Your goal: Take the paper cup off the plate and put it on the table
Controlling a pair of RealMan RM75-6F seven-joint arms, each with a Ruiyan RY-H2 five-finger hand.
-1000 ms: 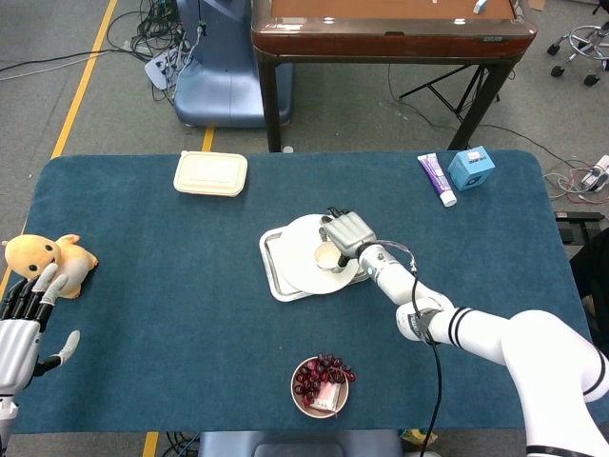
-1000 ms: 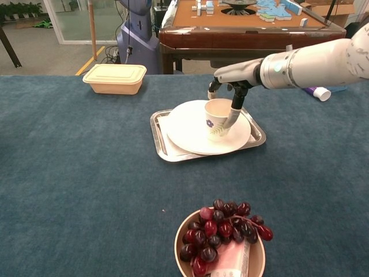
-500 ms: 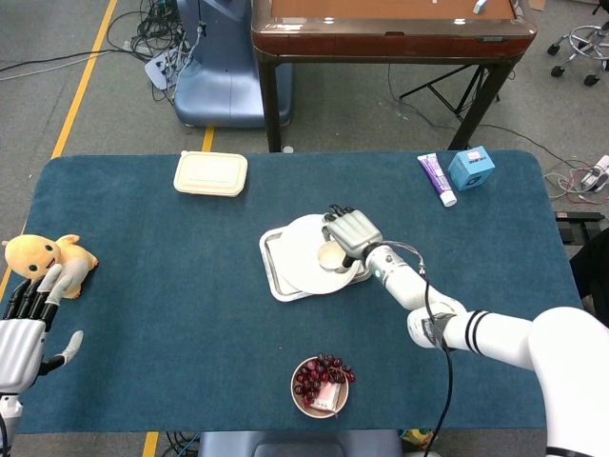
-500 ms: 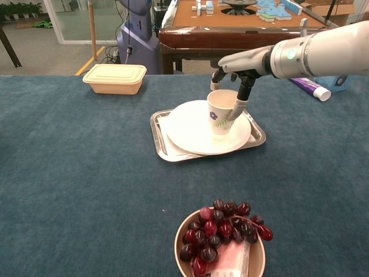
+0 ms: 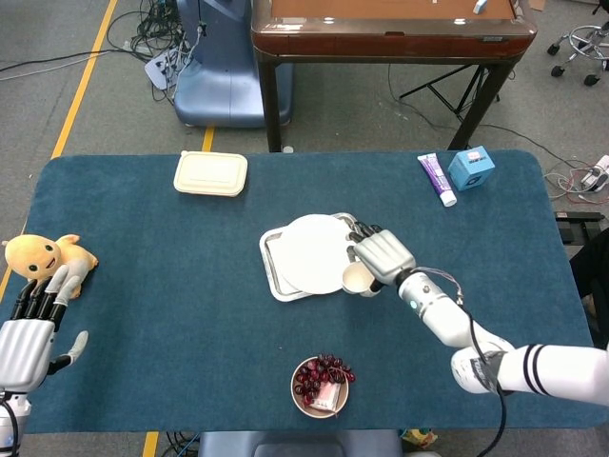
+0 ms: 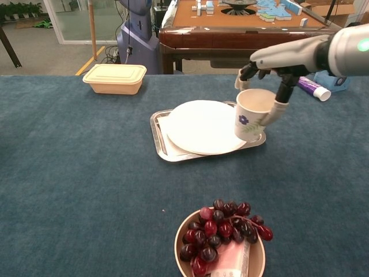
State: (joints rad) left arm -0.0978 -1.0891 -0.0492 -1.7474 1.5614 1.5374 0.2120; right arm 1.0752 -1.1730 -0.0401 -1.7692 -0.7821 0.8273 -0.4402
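A matt paper cup (image 6: 251, 115) is showing a printed flower. The white plate (image 6: 202, 126) is looking smooth and glossy on a shiny metal tray (image 6: 159, 140). Rough, matt blue cloth is covering the table (image 6: 81, 173). The lunch box (image 6: 115, 78) is looking like smooth plastic.

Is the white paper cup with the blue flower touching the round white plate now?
Apart. In the chest view the right hand holds the white paper cup with the blue flower lifted off the round white plate, at the plate's right edge, its base off the surface.
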